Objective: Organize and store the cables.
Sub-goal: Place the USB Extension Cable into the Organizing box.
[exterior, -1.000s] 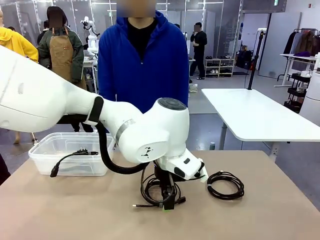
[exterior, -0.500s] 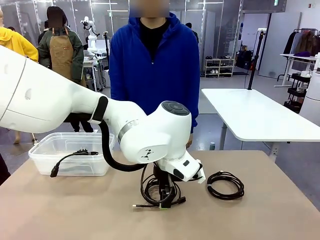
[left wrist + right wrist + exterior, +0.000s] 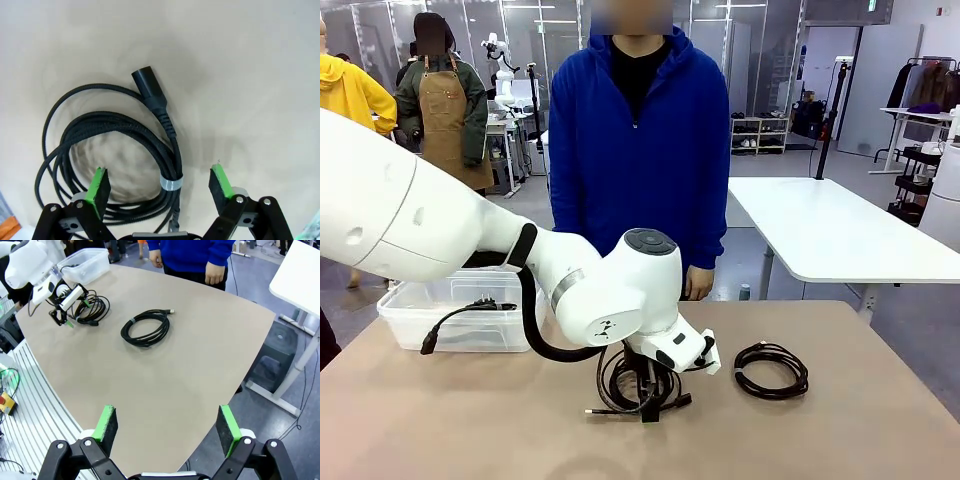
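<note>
The left claw (image 3: 160, 182) is spread apart, with a tied cable coil (image 3: 107, 122) framed between its jaws; the right claw (image 3: 167, 425) is spread apart, empty.

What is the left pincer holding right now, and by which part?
Nothing. The left pincer stands open over the coiled cable, its jaws either side of the silver band, not closed on it.

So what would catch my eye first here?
The big white arm reaching in from the left, its open tool poised over a coiled black cable mid-table, with green pads either side of the bundle. A second coil lies to its right. A third cable trails out of the clear plastic box at the left, and a person in blue stands at the far edge.
</note>
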Controlling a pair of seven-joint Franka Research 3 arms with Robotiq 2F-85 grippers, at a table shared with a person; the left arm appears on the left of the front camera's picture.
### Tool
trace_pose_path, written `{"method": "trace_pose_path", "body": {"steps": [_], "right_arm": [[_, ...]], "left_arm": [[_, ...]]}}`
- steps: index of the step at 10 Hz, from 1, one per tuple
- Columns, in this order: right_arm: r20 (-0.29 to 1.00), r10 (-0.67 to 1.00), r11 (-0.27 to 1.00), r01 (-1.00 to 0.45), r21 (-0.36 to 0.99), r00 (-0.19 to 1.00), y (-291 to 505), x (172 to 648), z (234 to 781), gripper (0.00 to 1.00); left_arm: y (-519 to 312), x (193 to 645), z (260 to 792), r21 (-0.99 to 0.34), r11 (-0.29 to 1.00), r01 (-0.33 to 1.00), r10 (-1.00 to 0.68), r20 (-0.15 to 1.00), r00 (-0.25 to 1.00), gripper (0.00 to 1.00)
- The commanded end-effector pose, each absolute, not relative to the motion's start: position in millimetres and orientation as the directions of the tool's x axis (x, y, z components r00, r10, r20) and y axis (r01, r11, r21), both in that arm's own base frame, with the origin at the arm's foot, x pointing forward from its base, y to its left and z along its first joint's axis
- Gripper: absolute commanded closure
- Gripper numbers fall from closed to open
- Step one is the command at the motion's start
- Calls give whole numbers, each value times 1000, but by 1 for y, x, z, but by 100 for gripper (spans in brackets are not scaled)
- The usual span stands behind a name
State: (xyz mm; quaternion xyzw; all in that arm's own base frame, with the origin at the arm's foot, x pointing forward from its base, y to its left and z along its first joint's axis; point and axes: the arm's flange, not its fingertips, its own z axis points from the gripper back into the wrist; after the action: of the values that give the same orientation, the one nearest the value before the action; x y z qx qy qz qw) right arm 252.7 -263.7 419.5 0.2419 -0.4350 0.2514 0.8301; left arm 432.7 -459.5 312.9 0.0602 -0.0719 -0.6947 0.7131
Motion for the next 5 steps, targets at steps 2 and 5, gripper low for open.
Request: {"method": "trace_pose_path", "body": {"steps": [2, 5], "right_arm": [[855, 211, 752, -637, 168, 474, -266, 254, 419, 0], [855, 211, 752, -637, 168, 474, -266, 254, 419, 0]], "left_arm": [[-459, 434, 315, 139, 22, 990, -1000, 4, 21, 0], [-457, 431, 316, 112, 31, 993, -999, 27, 28, 59]]}}
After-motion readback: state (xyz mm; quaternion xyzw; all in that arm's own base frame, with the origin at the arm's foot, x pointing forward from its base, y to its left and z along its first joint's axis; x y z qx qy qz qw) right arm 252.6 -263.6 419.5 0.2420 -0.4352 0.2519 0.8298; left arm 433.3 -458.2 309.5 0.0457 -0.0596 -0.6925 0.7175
